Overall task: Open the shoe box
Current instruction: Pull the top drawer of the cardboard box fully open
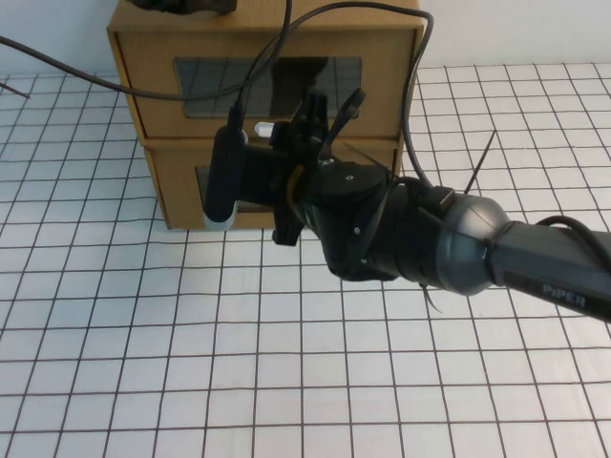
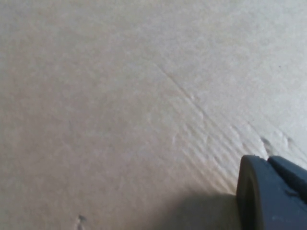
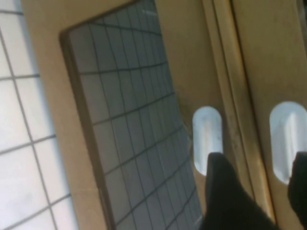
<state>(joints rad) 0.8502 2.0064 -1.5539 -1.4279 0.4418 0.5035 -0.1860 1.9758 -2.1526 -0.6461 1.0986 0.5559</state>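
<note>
Two brown cardboard shoe boxes stand stacked at the back of the table, the upper box (image 1: 267,72) on the lower box (image 1: 181,191), each with a dark window in its front. My right gripper (image 1: 329,114) is open and points at their fronts, close to the seam between them. In the right wrist view, the right gripper (image 3: 261,187) has one fingertip over a white handle slot (image 3: 207,136) and the other beside a second slot (image 3: 287,139) across the seam. My left gripper (image 2: 273,194) rests against plain cardboard; both of its fingertips show, close together.
The boxes stand on a white cloth (image 1: 191,363) with a black grid. Black cables (image 1: 143,91) hang across the box fronts. The right arm's body (image 1: 410,234) hides part of the lower box.
</note>
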